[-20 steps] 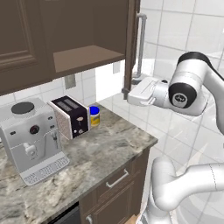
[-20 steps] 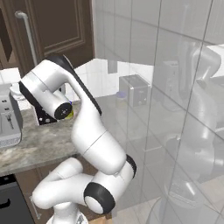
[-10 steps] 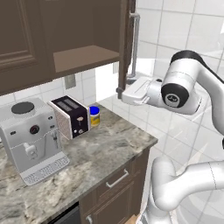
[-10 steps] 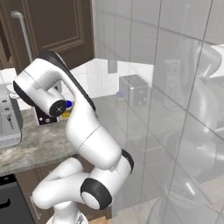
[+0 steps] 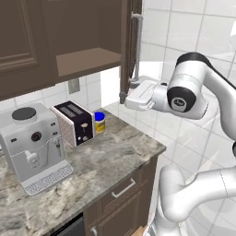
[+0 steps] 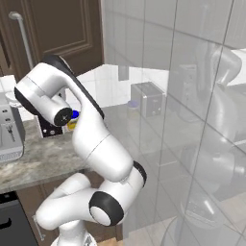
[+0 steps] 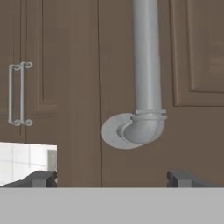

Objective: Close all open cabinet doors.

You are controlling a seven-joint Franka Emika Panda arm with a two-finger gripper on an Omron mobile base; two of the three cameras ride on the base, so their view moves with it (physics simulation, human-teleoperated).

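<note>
Open cabinet door (image 5: 130, 50) sits top centre of the left base frame, swung out edge-on toward the camera, with its silver bar handle (image 5: 137, 48) running vertically down its right side; the bare shelf (image 5: 85, 62) of the open cabinet shows to its left. In the right base frame the same door (image 6: 62, 29) fills the upper left, panel face visible, handle (image 6: 24, 41) at far left. Gripper (image 5: 130, 94) is centre frame in the left base view, up against the door's lower edge, just below the handle's foot. In the hand view the gripper (image 7: 111, 177) has its two dark tips low in the frame, spread wide apart, nothing between them; the handle (image 7: 146, 65) drops from top centre to its round mount directly ahead and close, on the door (image 7: 192, 131). Two closed doors with paired handles (image 7: 17, 94) show at left of that frame. On the stone counter (image 5: 115, 152), lower left of the left base frame: coffee machine (image 5: 32, 147), toaster (image 5: 73, 122), and a small yellow jar with a blue lid (image 5: 99, 122) just right of the toaster.
</note>
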